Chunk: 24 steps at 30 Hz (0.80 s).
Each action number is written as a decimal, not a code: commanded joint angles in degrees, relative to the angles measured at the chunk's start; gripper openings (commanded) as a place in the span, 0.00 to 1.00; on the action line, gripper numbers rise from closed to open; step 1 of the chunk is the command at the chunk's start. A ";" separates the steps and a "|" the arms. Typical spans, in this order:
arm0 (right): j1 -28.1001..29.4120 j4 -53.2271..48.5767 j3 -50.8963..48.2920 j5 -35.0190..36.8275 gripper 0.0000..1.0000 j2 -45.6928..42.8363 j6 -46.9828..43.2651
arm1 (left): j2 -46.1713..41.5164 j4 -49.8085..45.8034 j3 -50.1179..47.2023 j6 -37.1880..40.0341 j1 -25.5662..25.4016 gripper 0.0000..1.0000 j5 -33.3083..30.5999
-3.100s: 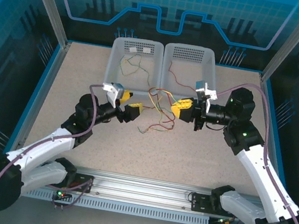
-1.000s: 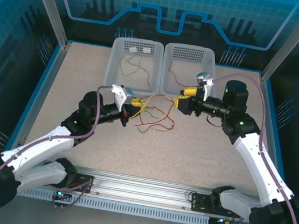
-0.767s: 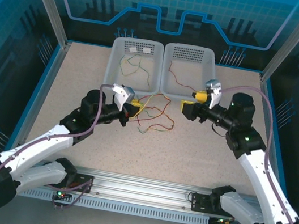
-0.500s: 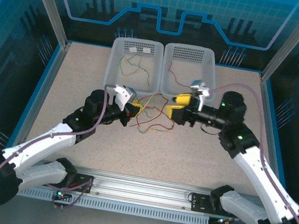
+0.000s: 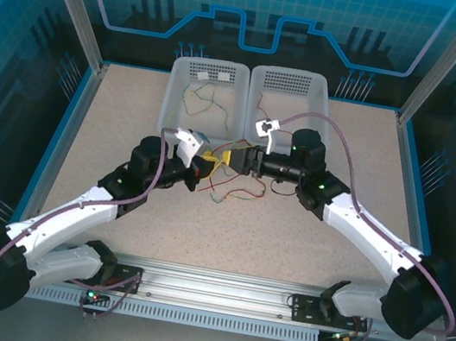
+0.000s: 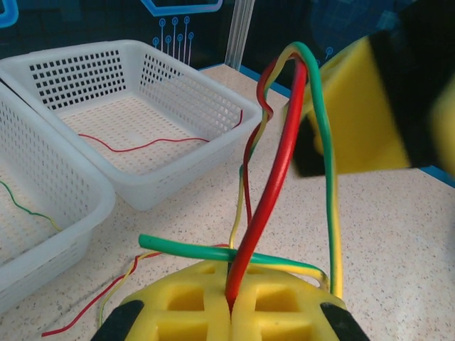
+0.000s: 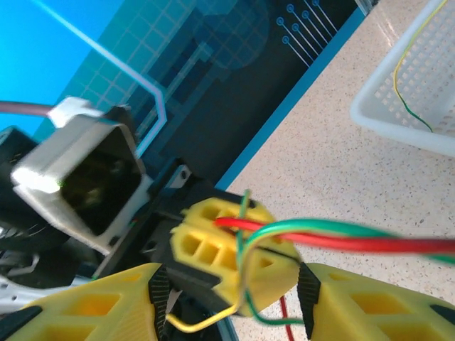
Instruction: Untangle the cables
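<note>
The cables [image 5: 237, 191] are a loose tangle of red, yellow and green wires on the table between the arms. My left gripper [image 5: 205, 165] holds part of it lifted. In the left wrist view the left gripper [image 6: 231, 284] is shut on a red cable [image 6: 274, 185], and a green-and-yellow cable [image 6: 192, 246] lies across its fingertips. My right gripper [image 5: 234, 158] faces it, almost touching. In the right wrist view the right gripper [image 7: 231, 302] is open. Its fingers stand either side of the left gripper's yellow fingers [image 7: 220, 245] and the red cable [image 7: 341, 241].
Two white baskets stand side by side at the back. The left basket [image 5: 170, 95] holds thin green and yellow wires, and the right basket [image 5: 326, 108] holds a red wire [image 6: 142, 147]. Blue walls and metal posts ring the speckled table.
My right arm has swung left from beside the right basket until its gripper meets the left gripper, its jaws now wider open. The left gripper stayed shut on the red cable.
</note>
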 commanded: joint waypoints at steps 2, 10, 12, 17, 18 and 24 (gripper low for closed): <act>1.55 6.83 0.89 0.68 0.42 4.02 4.98 | -0.23 3.84 1.55 -0.77 -0.46 0.00 -0.41; 0.65 -0.29 2.92 3.26 0.00 1.86 -0.44 | -1.68 3.72 0.19 -1.34 -0.43 0.00 -7.90; -0.68 -2.87 2.94 3.31 0.00 0.24 -2.49 | -2.61 3.79 -0.77 -1.25 -0.41 0.00 -13.84; -5.14 -16.58 6.10 0.47 0.00 -1.47 -10.79 | -4.85 1.70 -1.75 -1.63 1.17 0.00 -24.28; -5.84 -19.30 6.62 0.38 0.00 -1.78 -13.00 | -5.13 0.93 -1.74 -1.73 1.77 0.00 -24.60; -11.69 -26.55 5.82 3.09 0.00 -5.91 -19.39 | -6.89 -1.26 -3.09 -4.15 4.07 0.00 -32.80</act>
